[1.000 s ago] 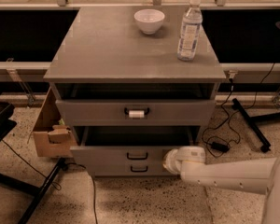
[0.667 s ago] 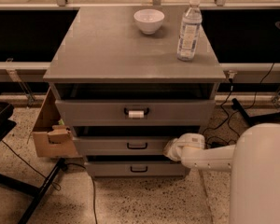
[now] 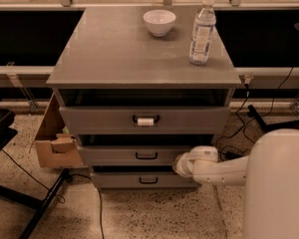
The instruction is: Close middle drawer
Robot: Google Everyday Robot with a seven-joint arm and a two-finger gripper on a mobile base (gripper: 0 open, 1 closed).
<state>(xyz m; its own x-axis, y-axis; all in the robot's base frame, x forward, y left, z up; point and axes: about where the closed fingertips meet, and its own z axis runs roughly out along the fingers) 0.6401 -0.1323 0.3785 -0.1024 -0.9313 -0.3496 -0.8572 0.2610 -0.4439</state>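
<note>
The middle drawer [image 3: 119, 155] is a grey front with a small plain black loop handle [image 3: 146, 156] at its centre. It stands out only a little from the grey cabinet, less than the top drawer [image 3: 99, 119] with the white-tagged handle [image 3: 145, 121]. My gripper [image 3: 180, 164] is at the end of the white arm, pressed against the right end of the middle drawer front. The arm's wrist hides its tips. The narrower bottom drawer [image 3: 139, 179] sits below.
A white bowl [image 3: 159, 22] and a clear water bottle [image 3: 202, 31] stand on the cabinet top [image 3: 114, 49]. An open cardboard box [image 3: 54, 138] leans at the cabinet's left. Black cables [image 3: 249, 108] and a stand leg lie on the speckled floor at right.
The middle drawer has slid back into the cabinet from far out to nearly flush. My arm has followed it inward, staying against its right end.
</note>
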